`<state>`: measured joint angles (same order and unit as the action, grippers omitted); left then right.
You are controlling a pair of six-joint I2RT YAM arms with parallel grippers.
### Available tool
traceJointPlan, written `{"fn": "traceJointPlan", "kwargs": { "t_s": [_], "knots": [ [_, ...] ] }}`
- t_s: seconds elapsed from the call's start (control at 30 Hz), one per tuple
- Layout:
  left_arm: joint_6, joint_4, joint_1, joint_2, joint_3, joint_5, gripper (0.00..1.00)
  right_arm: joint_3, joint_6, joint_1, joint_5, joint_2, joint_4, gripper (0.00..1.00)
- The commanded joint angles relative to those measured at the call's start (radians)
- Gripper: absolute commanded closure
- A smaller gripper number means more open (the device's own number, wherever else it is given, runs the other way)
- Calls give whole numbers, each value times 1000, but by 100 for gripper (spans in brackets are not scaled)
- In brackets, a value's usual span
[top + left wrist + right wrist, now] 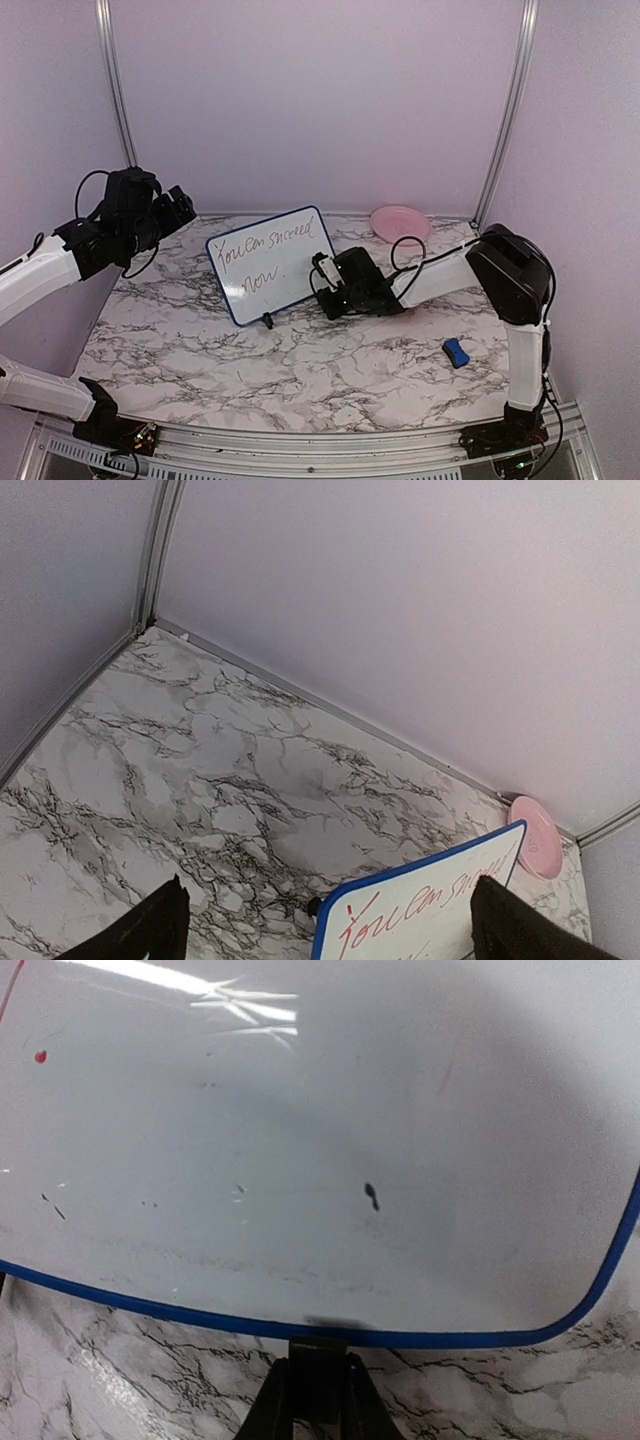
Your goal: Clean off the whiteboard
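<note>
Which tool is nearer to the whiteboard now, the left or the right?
Right. The right tool is at the lower right edge of the whiteboard. The left tool hangs raised and open, off to the board's left, apart from it.

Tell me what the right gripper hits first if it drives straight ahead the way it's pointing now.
The large white whiteboard with the thin blue frame: the shut right gripper points at its framed edge, right ahead. It may already be touching; depth is unclear.
</note>
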<state>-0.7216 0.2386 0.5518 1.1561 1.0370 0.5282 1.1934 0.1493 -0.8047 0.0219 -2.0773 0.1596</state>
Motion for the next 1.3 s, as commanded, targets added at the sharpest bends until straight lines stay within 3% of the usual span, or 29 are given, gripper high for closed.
{"fn": "traceJointPlan", "kwargs": {
  "t_s": [0.0,0.23,0.47,0.83,1.03,1.13,1.27],
  "knots": [
    [64,-25,-45,1,-12,-107,1,16,-23,-5,19,-2,-7,94],
    [193,-68,-79,7,-15,-295,1,-152,-119,-6,-128,115,89,100],
    [231,-73,-84,25,-11,-359,1,-315,-232,-30,-213,224,165,100],
    [232,-93,-85,60,-20,-438,1,-328,-339,-130,-202,218,143,100],
    [249,-96,-85,64,-26,-461,1,-322,-282,-130,-178,275,34,51],
    [253,-101,-84,66,-30,-470,1,-332,-223,-125,-152,359,-78,40],
    [271,-105,-85,82,-32,-495,1,-366,-114,-74,-127,494,-256,34]
  ]
}}
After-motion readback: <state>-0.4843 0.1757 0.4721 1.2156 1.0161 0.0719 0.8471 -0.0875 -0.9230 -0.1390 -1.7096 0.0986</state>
